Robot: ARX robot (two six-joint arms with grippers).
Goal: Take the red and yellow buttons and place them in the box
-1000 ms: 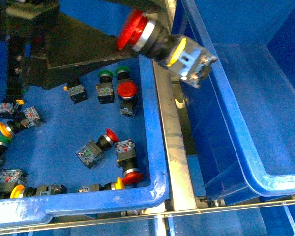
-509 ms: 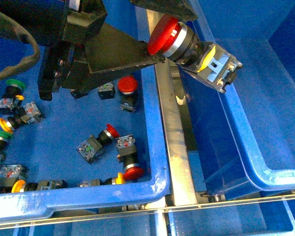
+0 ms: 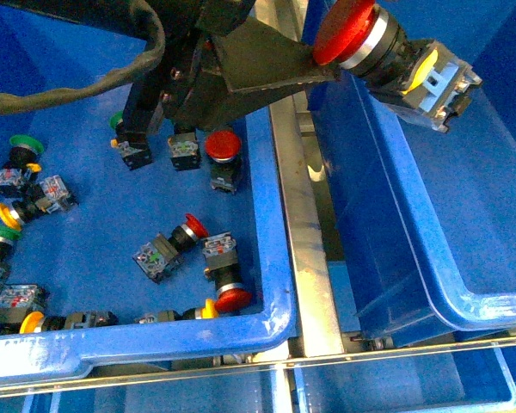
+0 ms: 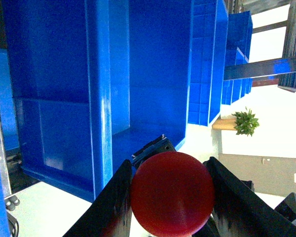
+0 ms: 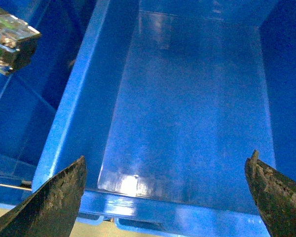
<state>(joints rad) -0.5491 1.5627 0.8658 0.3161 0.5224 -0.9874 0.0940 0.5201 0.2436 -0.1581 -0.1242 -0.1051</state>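
Blue bins sit side by side, a bare metal rail [image 3: 305, 258] running between them. Over to the left hand [image 4: 171, 197]: it's clamped on a red button [image 3: 344, 30], one finger on each side of the round cap. The button lies tilted, its cap above the near rim of the box [image 3: 464, 310] and its clear-grey block [image 3: 443, 82] already out over the inside.

The right hand [image 5: 166, 157] hangs above the box with its fingers spread wide and nothing between them.

Now the count in the left bin [image 3: 271, 258]. Three loose red caps: one by the arm [image 3: 224, 146], one mid-floor [image 3: 195, 225], one near the front corner [image 3: 232, 299]. Three yellow caps [image 3: 7, 215], two low on the near side and one about halfway up the left side. Three green caps [image 3: 21, 142], one half under the arm. Two more buttons there have their caps hidden.

For room, the box floor is broad, open blue with tall walls; the left bin's thick rim hugs the rail.
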